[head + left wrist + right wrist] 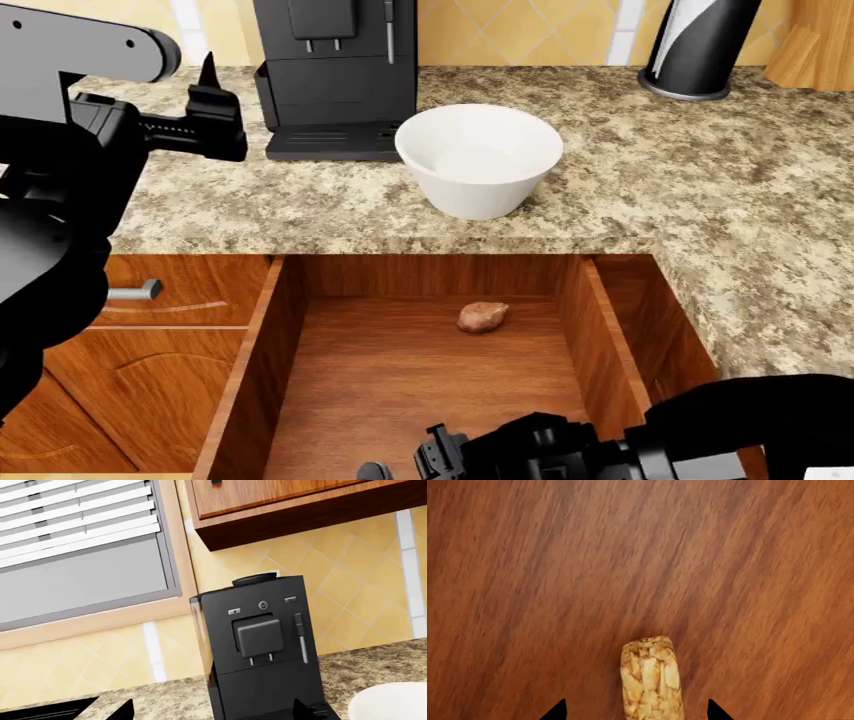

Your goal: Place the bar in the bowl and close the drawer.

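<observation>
Starting at our right gripper [636, 711], the right wrist view shows its two black fingertips [556, 711] spread apart at the frame's edge, with the bar [651, 677] lying between them on the wooden floor of the drawer [627, 555]. The tips stand clear of the bar on either side, so the jaws are open and not clamped on it. The bar is tan and oat-textured, with one rounded end pointing away from the gripper.

In the head view our right arm [627, 450] reaches low over the near end of the open drawer [400, 380]; the bar itself is hidden there under the arm. Farther back on the drawer floor sits a small reddish-brown lump [482, 316], well apart from the gripper.

Our left gripper [211, 100] hovers above the counter [694, 180] at the left, holding nothing; we cannot tell whether its fingers are spread or together. Its wrist camera faces the black coffee machine [260, 645], the yellow tiled wall [347, 570], a window with blinds [73, 520] and a wooden cabinet [287, 505] overhead.

The white bowl [478, 160] stands upright on the counter just beside the coffee machine [334, 75], behind the drawer. A black-and-white cylinder [698, 45] stands at the back right.

To the drawer's left is a narrower drawer front with a silver handle [130, 292].
</observation>
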